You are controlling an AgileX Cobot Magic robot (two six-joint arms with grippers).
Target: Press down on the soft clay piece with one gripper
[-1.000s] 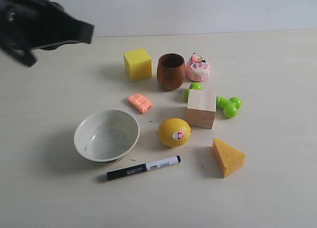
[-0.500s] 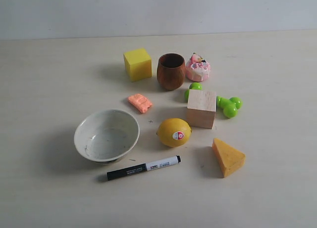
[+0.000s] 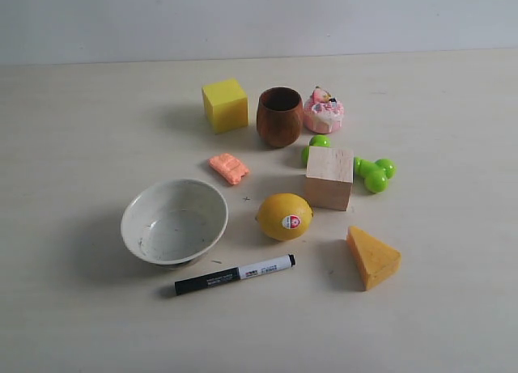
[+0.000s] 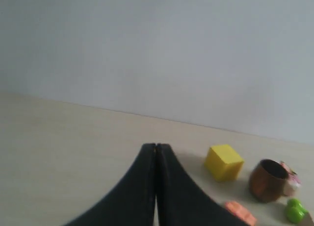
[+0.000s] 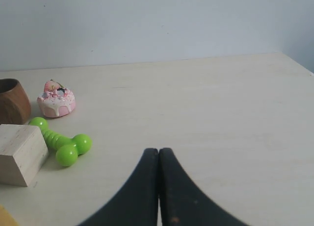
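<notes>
The soft clay piece (image 3: 229,167), a small salmon-pink oblong lump, lies on the table between the yellow cube (image 3: 224,104) and the white bowl (image 3: 174,222). Neither arm shows in the exterior view. In the left wrist view my left gripper (image 4: 156,146) is shut, its black fingers pressed together with nothing between them; the clay piece (image 4: 240,212) peeks out beside one finger, well apart from the tips. My right gripper (image 5: 158,150) is likewise shut and empty, off to the side of the green dumbbell (image 5: 61,143).
A brown wooden cup (image 3: 279,116), pink cake toy (image 3: 323,112), green dumbbell (image 3: 372,173) and wooden block (image 3: 329,178) stand behind a lemon (image 3: 284,217). An orange-yellow wedge (image 3: 371,257) and a black marker (image 3: 235,274) lie nearer the front.
One second ago a black arm filled the exterior view's upper left corner; it has since withdrawn out of that view. The objects on the table have not moved.
</notes>
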